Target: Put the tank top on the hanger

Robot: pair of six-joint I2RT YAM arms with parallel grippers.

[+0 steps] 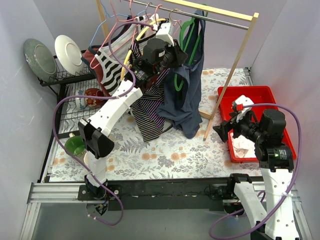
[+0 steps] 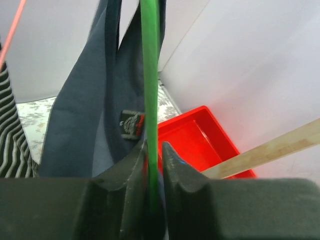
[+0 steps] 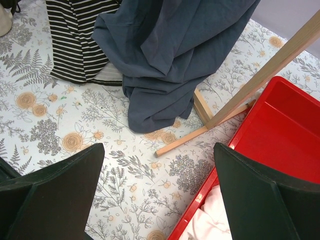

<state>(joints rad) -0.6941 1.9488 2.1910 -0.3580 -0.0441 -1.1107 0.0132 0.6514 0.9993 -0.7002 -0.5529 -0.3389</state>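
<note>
1. The tank top point(image 1: 189, 97) hangs in a long drape below the rail of the wooden rack point(image 1: 235, 70). Its straps are up by the hanger point(image 1: 190, 23), and its lower end is bunched on the desk point(image 1: 165, 155), just beside the rack's foot.
2. In the left wrist view, the tank top point(image 2: 85, 110) lies right behind the hanger's green bar point(image 2: 150, 75). A small dark neck label shows just left of that bar.
3. The left tool point(image 2: 154, 160) is pressed together on the green bar, one finger on either side of it. The navy cloth is close behind its fingertips (whether they also catch cloth cannot be told).
4. From above, the left tool point(image 1: 179, 56) is raised high against the upper part of the garment, under the rail.
5. The right tool point(image 1: 222, 131) sits low at the right, well apart from the hanger. Its fingers point towards the bunched hem.
6. In the right wrist view, the right tool point(image 3: 159, 150) is spread wide and holds nothing. It hovers over the flowered desk, with the tank top point(image 3: 170, 55) ahead of it.
7. A black-and-white striped top point(image 3: 75, 40) hangs from the rack, touching the navy cloth on its left.
8. A red bin point(image 3: 280, 130) sits to the right of the rack's foot, with white cloth in it.
</note>
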